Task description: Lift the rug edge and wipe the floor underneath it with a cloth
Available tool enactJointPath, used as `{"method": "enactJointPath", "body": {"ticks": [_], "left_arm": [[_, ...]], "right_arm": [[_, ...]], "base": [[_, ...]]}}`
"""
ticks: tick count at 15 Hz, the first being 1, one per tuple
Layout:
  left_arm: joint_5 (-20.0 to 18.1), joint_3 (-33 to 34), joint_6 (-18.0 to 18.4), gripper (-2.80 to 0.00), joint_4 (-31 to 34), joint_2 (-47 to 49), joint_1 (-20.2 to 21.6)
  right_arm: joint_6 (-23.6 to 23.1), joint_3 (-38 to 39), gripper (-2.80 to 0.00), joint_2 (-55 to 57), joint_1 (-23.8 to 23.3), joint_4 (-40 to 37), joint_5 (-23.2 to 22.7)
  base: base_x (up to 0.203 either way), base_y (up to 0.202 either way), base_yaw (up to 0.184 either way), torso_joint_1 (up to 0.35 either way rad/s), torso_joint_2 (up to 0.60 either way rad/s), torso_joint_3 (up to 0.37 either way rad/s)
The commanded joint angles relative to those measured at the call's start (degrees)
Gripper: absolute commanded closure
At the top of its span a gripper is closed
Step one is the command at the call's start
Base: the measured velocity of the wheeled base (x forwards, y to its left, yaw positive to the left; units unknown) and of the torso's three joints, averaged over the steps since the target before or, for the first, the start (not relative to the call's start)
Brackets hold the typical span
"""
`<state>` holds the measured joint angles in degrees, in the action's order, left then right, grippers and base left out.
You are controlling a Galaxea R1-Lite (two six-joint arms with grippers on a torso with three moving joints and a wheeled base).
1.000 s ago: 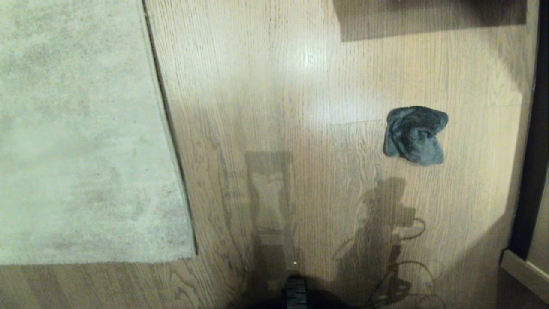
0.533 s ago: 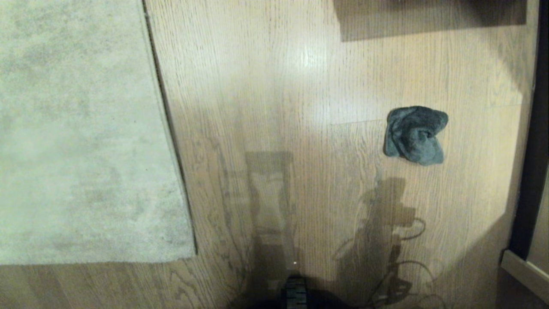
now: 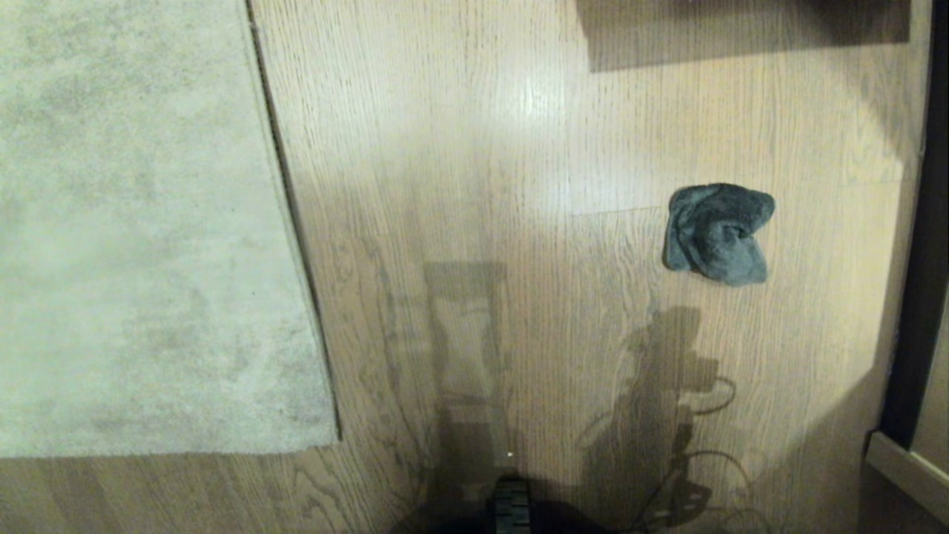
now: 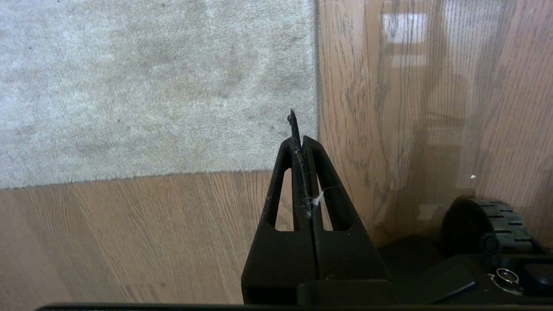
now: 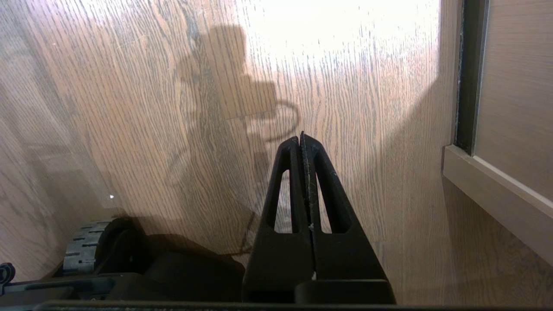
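The pale grey-beige rug (image 3: 141, 222) lies flat on the left, and its rug edge (image 3: 285, 200) runs down to a near corner (image 3: 334, 441). A crumpled dark grey cloth (image 3: 716, 233) rests on the oak-look floor (image 3: 482, 148) at the right, well apart from the rug. Neither arm shows in the head view. In the left wrist view my left gripper (image 4: 301, 140) is shut and empty, hanging above the rug's corner (image 4: 313, 166). My right gripper (image 5: 301, 140) is shut and empty above bare floor (image 5: 367, 86); the cloth is outside that view.
A dark door frame and pale skirting board (image 3: 901, 460) stand at the right edge, also in the right wrist view as a skirting board (image 5: 497, 198). A dark shadowed patch (image 3: 741, 33) lies at the far top. My base wheel (image 3: 510, 508) sits at the bottom centre.
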<state>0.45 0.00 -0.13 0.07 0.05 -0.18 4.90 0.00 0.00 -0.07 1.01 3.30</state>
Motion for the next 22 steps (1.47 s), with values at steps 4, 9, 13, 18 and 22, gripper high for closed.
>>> {"method": "enactJointPath", "body": {"ticks": [4, 9, 13, 18, 22], "left_arm": [[-0.10, 0.00, 0.40, 0.00, 0.10, 0.04, 0.01], [-0.01, 0.00, 0.40, 0.00, 0.10, 0.04, 0.01], [0.08, 0.00, 0.00, 0.00, 0.04, 0.04, 0.01], [0.08, 0.00, 0.05, 0.00, 0.10, 0.04, 0.01], [0.08, 0.00, 0.05, 0.00, 0.10, 0.04, 0.01]], "right_arm": [[0.02, 0.00, 0.00, 0.09, -0.01, 0.04, 0.04], [0.02, 0.00, 0.00, 0.09, -0.01, 0.04, 0.04], [0.02, 0.00, 0.00, 0.09, -0.01, 0.04, 0.04], [0.02, 0.00, 0.00, 0.09, -0.01, 0.04, 0.04], [0.02, 0.00, 0.00, 0.09, -0.01, 0.04, 0.04]], "base": [[0.000, 0.000, 0.000, 0.002, 0.00, 0.015], [0.000, 0.000, 0.000, 0.003, 0.00, 0.168], [0.000, 0.000, 0.000, 0.000, 0.00, 0.200], [0.000, 0.000, 0.000, 0.002, 0.00, 0.201], [0.000, 0.000, 0.000, 0.001, 0.00, 0.204]]}}
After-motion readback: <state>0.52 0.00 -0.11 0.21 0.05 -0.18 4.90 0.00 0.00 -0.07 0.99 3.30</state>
